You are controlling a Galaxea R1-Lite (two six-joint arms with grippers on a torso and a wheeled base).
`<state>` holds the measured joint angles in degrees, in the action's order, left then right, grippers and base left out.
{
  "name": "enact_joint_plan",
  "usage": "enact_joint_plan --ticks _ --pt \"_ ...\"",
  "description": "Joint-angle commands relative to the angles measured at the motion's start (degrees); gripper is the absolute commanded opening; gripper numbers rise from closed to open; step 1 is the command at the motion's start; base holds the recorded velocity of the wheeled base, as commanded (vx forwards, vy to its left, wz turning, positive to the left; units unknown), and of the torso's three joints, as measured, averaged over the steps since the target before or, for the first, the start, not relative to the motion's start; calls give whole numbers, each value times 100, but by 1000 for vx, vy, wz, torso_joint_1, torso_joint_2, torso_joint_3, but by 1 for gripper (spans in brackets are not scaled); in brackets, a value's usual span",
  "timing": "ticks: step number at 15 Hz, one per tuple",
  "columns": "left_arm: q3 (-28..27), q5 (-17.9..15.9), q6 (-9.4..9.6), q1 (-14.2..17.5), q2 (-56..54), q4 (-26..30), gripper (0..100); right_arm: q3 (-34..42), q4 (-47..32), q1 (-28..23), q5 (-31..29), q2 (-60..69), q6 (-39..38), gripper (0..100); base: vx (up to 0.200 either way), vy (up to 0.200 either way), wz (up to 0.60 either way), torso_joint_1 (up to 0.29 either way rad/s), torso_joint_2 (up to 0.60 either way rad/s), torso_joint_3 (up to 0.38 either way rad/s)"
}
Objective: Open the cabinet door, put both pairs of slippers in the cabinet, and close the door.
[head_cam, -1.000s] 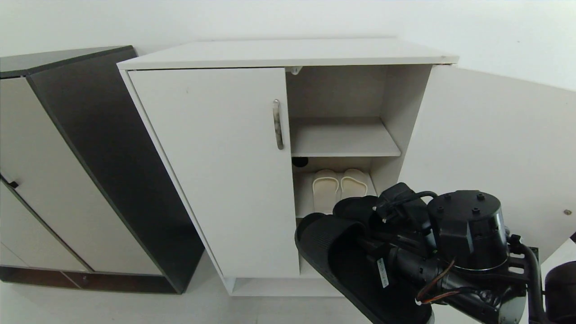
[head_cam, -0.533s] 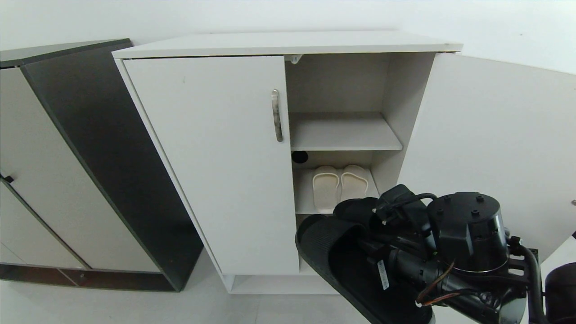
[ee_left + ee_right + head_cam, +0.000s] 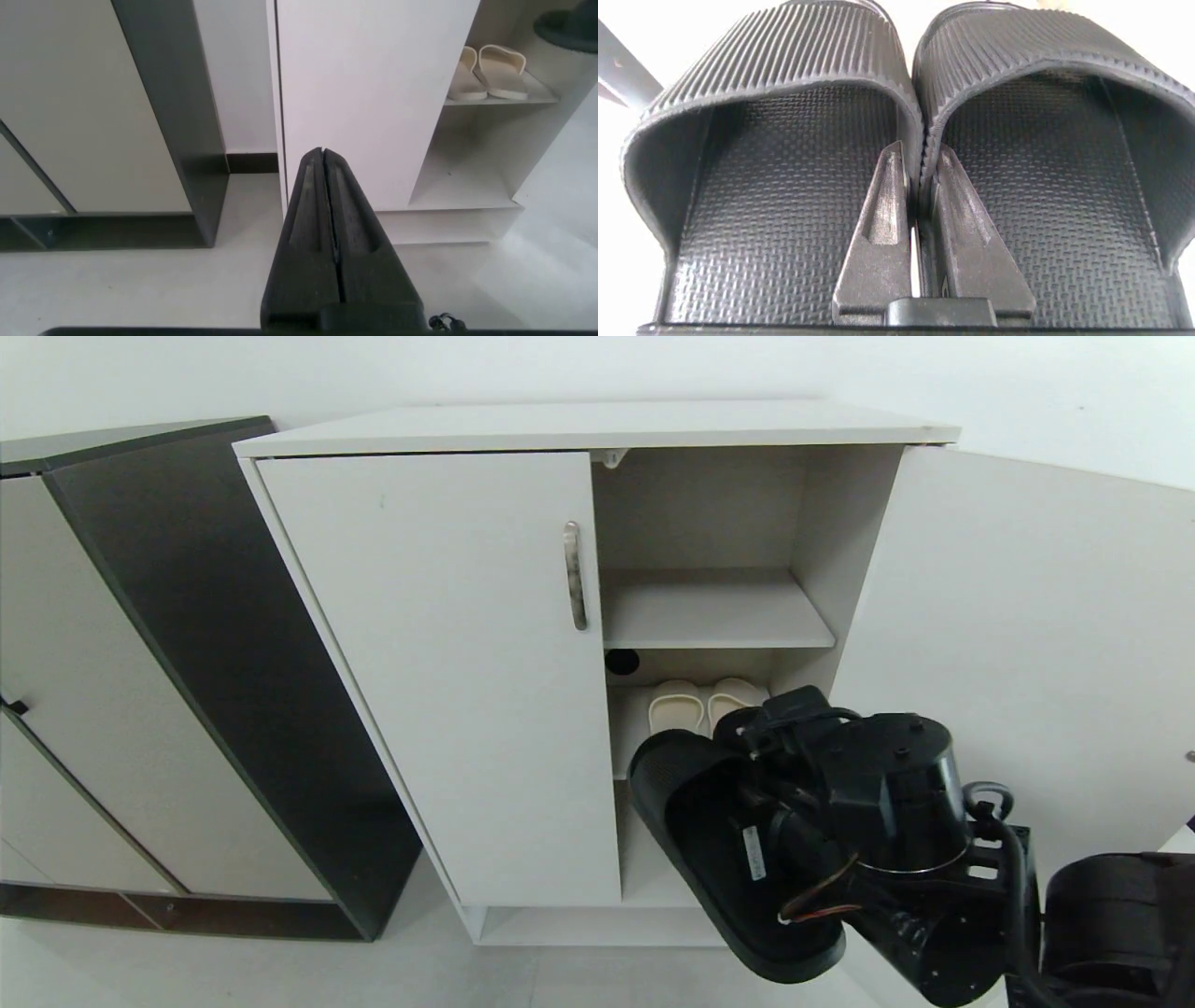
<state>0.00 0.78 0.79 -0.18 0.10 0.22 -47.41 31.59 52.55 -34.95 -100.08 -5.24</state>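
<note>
- While the right gripper (image 3: pixel 921 166) clamps the adjoining walls of both black slippers (image 3: pixel 714 840), the pair hangs before the cabinet (image 3: pixel 579 425) opening, toes leading, near the cream slippers (image 3: pixel 677 707) on its middle shelf.
- Left gripper (image 3: pixel 323 159): closed, empty, farther from the cabinet.
- Right wrist view resolves the pinch; head view gives the pair's alignment.

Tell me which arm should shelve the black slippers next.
Right. The right gripper is shut on the black slippers, just before the open side of the cabinet. The left gripper, jaws shut and empty, faces the closed door.
</note>
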Motion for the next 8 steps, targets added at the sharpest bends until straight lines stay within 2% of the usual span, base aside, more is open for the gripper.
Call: enact_joint_plan --ticks 1,3,5,6,7,8 --pt "0 1 0 9 8 4 0 -770 -610 422 -82 -336 -460 0 0 0 0 0 0 0" --pt "0 1 9 9 8 -4 0 -1877 -1998 695 -416 -266 -1269 0 0 0 0 0 0 0" --pt "0 1 9 1 8 4 0 -2888 -3493 739 -1163 -134 -1796 0 0 0 0 0 0 0" --pt "0 -8 9 9 8 4 0 -3240 -3888 739 -1576 -117 -1858 0 0 0 0 0 0 0" --pt "0 -8 9 1 8 4 0 -3407 -3906 739 -1814 -125 -1831 0 0 0 0 0 0 0" --pt "0 -8 9 9 8 4 0 -3450 -3906 695 -1840 -152 -1814 0 0 0 0 0 0 0"
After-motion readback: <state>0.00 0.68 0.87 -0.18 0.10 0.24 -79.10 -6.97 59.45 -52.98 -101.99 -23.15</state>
